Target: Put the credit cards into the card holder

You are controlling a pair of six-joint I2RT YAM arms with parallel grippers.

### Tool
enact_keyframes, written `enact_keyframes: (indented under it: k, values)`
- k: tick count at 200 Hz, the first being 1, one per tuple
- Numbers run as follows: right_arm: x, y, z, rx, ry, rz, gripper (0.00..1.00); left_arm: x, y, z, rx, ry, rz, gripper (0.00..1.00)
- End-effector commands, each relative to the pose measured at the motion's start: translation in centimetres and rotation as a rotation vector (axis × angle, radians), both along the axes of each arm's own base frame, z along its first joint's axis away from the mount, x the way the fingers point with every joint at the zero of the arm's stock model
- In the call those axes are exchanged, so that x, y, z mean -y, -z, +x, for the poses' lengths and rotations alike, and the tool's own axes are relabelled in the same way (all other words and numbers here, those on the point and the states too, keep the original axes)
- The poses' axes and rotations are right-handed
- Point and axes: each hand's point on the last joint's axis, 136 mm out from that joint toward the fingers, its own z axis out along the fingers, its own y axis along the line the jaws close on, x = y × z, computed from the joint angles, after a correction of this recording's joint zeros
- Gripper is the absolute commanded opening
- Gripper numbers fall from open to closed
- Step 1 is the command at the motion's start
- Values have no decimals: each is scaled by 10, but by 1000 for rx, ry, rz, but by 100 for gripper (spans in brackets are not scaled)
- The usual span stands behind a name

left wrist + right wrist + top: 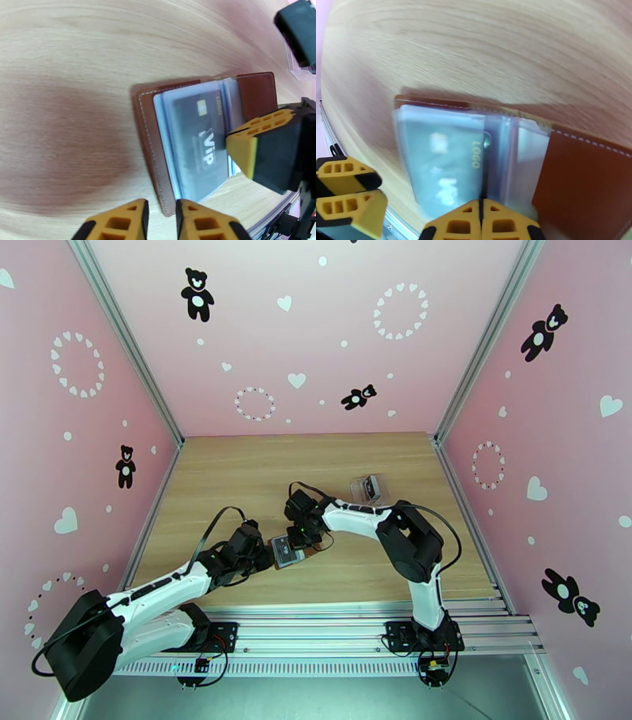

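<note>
Wood table (237, 477): card holder (256, 94) open, credit card (193, 130) in pocket (162, 118); left fingers (197, 222) parted at its edge, right fingers (505, 227) shut.

Three pink walls closed the space in: a back wall (316, 335), a left wall (71, 437) and a right wall (553, 437). They were printed with black teddy bears (197, 294), white hearts and rings of hearts (400, 311). Aluminium posts (126, 339) ran down the corners. The counter (237, 469) was pale wood with a visible grain, evenly lit, and ribbed metal rails (332, 627) edged its near side.
</note>
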Motion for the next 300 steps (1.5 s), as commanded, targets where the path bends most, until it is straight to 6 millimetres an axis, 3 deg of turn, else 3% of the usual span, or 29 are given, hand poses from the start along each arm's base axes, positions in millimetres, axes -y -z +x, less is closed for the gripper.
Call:
enact_keyframes:
  k: [1, 40, 78, 227, 283, 300]
  values:
    - [10, 19, -6, -25, -12, -52, 0, -6, 2, 0, -2, -27, 8, 26]
    - [17, 25, -7, -19, -3, -75, 0, -5, -6, 1, 16, -30, -7, 32]
    - [15, 28, -8, -27, -1, -71, 0, 16, -22, 10, 48, 7, -107, 36]
    - [15, 26, -9, -31, -8, -63, 0, 52, -4, 32, -5, 53, -153, 32]
    - [13, 13, -6, -6, 3, -36, 0, 59, -12, 35, 22, 66, -198, 32]
    - [14, -2, -2, 16, 14, -17, 13, 63, -17, 37, 31, 75, -208, 32]
